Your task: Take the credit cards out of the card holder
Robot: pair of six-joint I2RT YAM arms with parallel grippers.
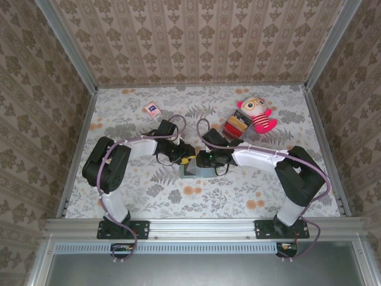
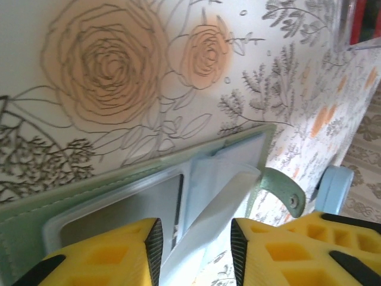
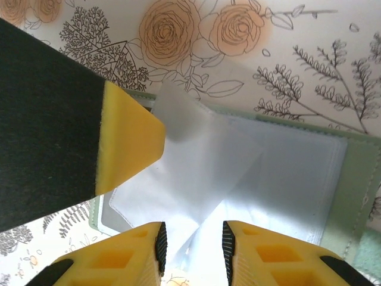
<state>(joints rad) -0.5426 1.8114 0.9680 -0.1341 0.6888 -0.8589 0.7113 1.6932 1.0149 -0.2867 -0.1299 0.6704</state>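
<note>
Two sets of fingers meet over the holder (image 1: pixel 193 171), which lies open on the bench (image 1: pixel 149 190) midway between your arms, grey-green outside and pale inside. Your left fingers (image 2: pixel 146 247) stand partly apart. A pale sheet (image 2: pixel 208 208) rises from the holder's pocket and runs up through their gap. You cannot tell whether they pinch it, nor whether it is a card. Your right fingers (image 3: pixel 143 253) are also partly apart, with a pale translucent sheet tilted up off the holder's white inner panel and passing between them. Here too you cannot tell whether they grip it. In the right wrist view, one yellow-padded left finger comes in from the left, just beside that sheet's upper corner. Beyond the holder to the right, a stack of blocks (image 1: pixel 235 126) stands just beside a plush toy (image 1: pixel 259 113). A small pink-and-white packet (image 1: pixel 152 109) lies far left, well apart.
</note>
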